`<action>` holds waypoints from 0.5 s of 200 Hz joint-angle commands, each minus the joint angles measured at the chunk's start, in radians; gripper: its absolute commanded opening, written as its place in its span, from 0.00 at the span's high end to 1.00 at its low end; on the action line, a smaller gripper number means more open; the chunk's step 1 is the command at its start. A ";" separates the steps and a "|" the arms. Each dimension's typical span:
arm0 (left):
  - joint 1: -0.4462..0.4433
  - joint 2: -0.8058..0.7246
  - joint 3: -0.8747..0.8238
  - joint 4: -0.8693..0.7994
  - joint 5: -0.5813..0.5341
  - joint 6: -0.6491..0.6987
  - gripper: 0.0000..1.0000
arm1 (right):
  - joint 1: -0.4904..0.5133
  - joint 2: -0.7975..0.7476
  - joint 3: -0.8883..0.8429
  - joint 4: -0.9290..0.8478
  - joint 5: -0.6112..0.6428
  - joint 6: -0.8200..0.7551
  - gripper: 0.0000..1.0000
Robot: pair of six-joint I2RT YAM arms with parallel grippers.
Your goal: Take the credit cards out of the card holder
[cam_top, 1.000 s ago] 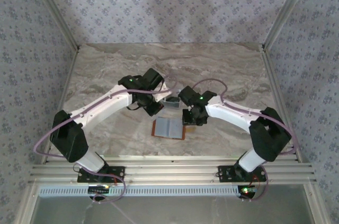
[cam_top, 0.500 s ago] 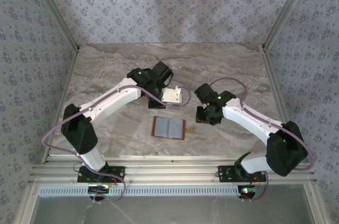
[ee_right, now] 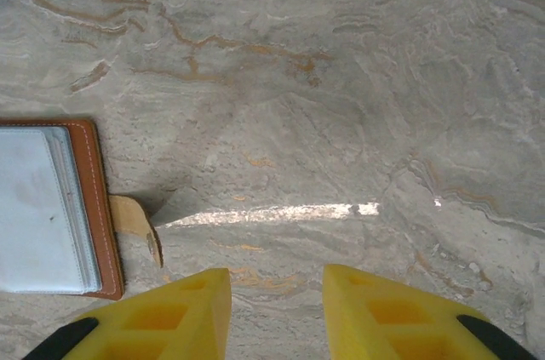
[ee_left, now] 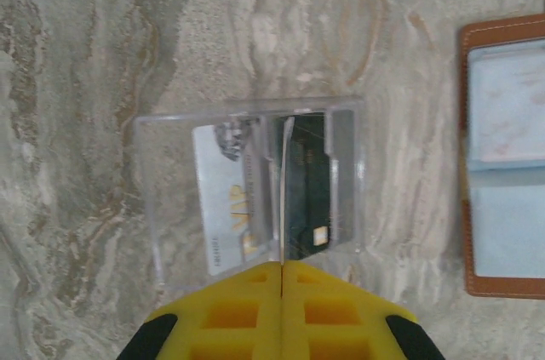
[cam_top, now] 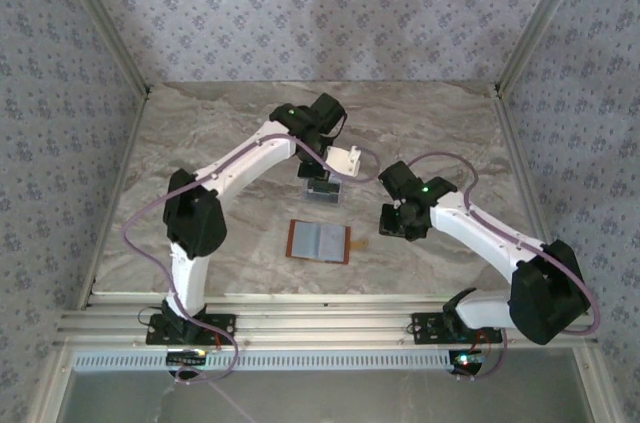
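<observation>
- Credit cards, a pale one point(ee_left: 223, 207) and a dark one point(ee_left: 308, 194), sit inside a clear open box. The box stands apart from the card holder point(cam_top: 320, 241).
- The left claw point(ee_left: 281, 266) is shut tight. It pinches a thin card, seen edge-on, over the clear box.
- A second ago both claws were close together, right above the card holder. Since then the left arm has swung toward the far edge of the worktop point(cam_top: 220, 123), but the box stayed where it was.
- From above, the box shows near the middle of the worktop, just past the card holder's far side. It stands on the worktop.
- The card holder lies open and flat near the middle of the near edge. Its grey-blue inside faces up, and no card can be seen in it.
- The right claw point(ee_right: 277, 288) has pulled back toward the right edge. Its fingers are partly open and hold nothing. It hangs just beside the card holder's little side tab point(ee_right: 136, 220).
- It looks like the big step is done. Cards lie in the box, so letting the held card go into it may come next.
</observation>
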 commanded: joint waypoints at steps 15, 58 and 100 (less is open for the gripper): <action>0.017 0.085 0.140 -0.117 0.021 0.053 1.00 | -0.023 -0.018 -0.016 -0.017 -0.004 -0.017 0.65; 0.026 0.190 0.271 -0.187 0.017 0.063 1.00 | -0.037 -0.017 -0.024 -0.009 -0.011 -0.017 0.65; 0.027 0.301 0.415 -0.260 -0.008 0.058 1.00 | -0.046 -0.012 -0.030 0.001 -0.020 -0.015 0.65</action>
